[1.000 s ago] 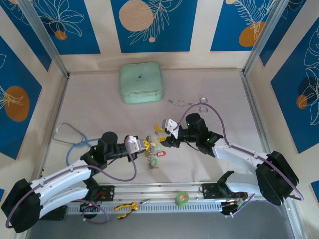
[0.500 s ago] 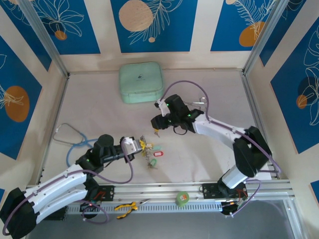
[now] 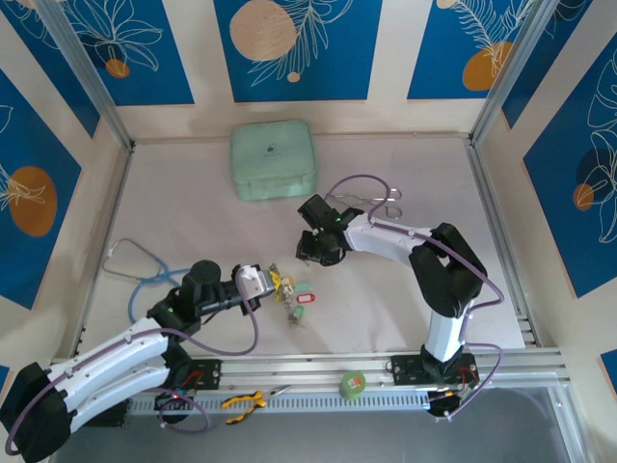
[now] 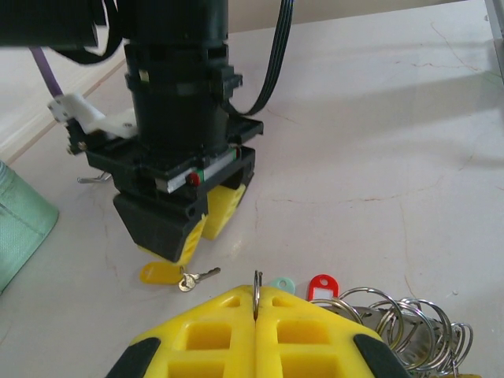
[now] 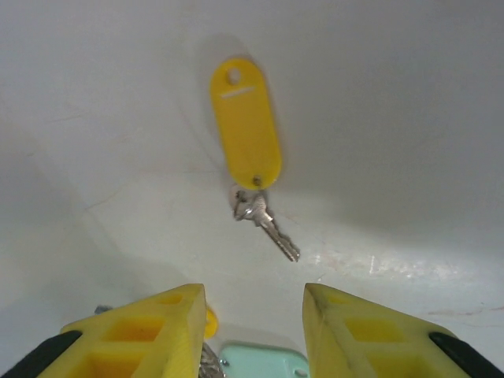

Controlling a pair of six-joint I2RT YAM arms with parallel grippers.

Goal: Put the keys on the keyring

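Your small silvery key with a yellow oval plastic tag lies flat, apart; the green-tagged key and red-tagged key lie beside the thin silvery keyring, standing edge-on.

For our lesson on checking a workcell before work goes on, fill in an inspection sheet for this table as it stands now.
Surface: pale table, faintly scuffed.
Job's things: yellow-tagged key lies flat and loose; keyring is pinched edge-on; red tag and green tag lie by a bunch of rings.
Clutter: green case and forceps at the back; stethoscope on the left; tape roll and pliers on the near rail.
Grippers: left gripper shut on the keyring; right gripper open above the yellow-tagged key.
Cables: purple cables loop along both arms.
Surroundings: blue leaf-patterned walls, aluminium frame.
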